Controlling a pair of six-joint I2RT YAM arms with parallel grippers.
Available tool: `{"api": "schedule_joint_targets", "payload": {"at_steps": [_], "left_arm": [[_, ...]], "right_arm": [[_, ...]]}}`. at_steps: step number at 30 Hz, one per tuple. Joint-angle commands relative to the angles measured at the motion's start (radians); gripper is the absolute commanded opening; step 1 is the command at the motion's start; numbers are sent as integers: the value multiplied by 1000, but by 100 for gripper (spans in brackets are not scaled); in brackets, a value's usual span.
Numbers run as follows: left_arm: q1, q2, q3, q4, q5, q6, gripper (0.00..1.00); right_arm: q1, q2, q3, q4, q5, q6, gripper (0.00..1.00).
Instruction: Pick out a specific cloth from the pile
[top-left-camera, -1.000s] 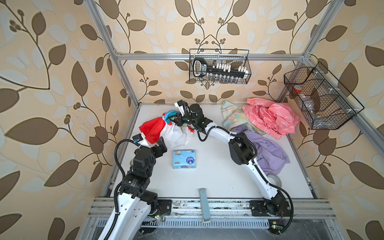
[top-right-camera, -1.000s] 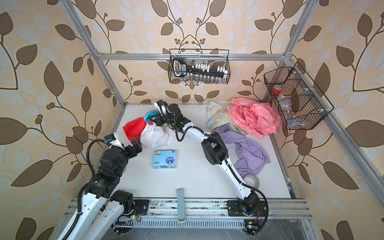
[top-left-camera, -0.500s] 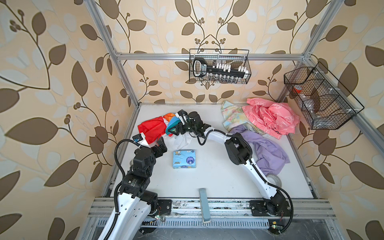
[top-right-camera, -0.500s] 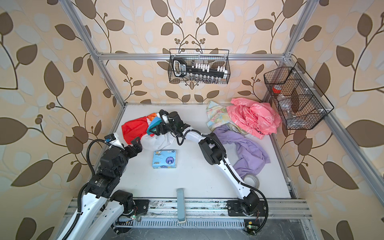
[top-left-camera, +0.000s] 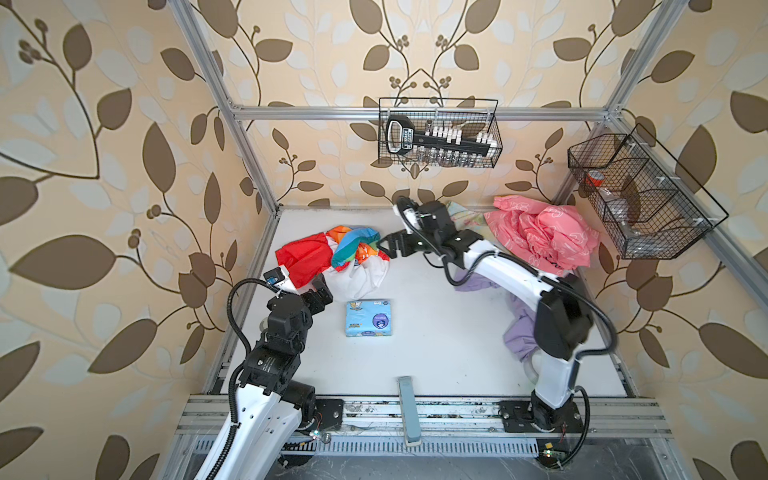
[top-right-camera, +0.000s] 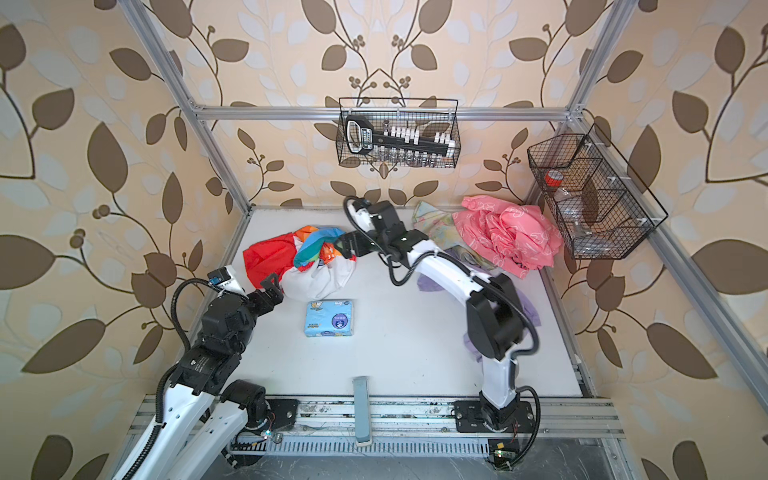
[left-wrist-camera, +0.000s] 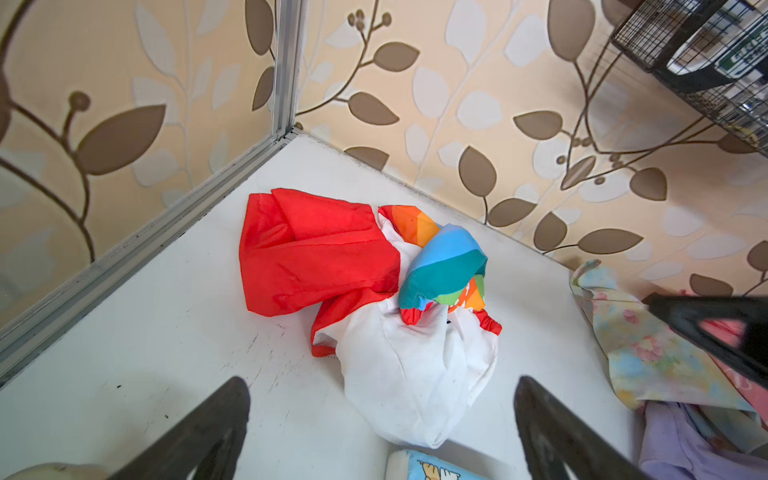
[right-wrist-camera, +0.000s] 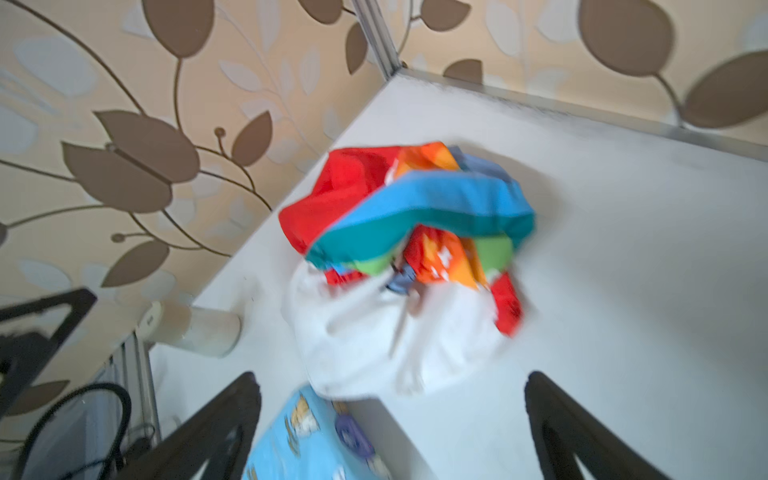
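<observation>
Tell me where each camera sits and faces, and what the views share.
Both top views: overhead at the front, looking down on the table; left gripper and right gripper show.
Left wrist: on the left arm, facing the cloth; its open fingers show.
Right wrist: on the right arm, facing the cloth, blurred; its open fingers show.
Shared: all four show the cloth and the blue packet.

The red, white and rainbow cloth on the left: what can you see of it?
The soft multicolour cloth lies crumpled on the white table near the back left corner: a big bright red fold, a bunched white part, a rainbow-striped flap on top. The open right gripper is beside it, not gripping.
</observation>
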Motion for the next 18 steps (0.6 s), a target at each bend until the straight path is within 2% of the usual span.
{"api": "schedule_joint_targets", "payload": {"at_steps": [1, 3, 7, 11, 15, 18], "left_arm": [[-13, 43, -17, 60, -26, 36, 99], [-13, 86, -7, 85, -11, 73, 99], [-12, 208, 1, 147, -56, 134, 99], [-12, 347, -34, 279, -69, 239, 97], [-8, 489, -63, 429, -108, 342, 94], [1, 565, -88, 529, -117, 377, 95]], "right_arm": [[-91, -195, -204, -5, 150, -34, 100], [-157, -333, -328, 27, 196, -49, 100], [-334, -575, -578, 98, 218, -121, 100], [-475, -751, -843, 312, 321, -190, 99], [-618, -788, -1050, 568, 262, -202, 100], [-641, -705, -1127, 742, 266, -202, 100]]}}
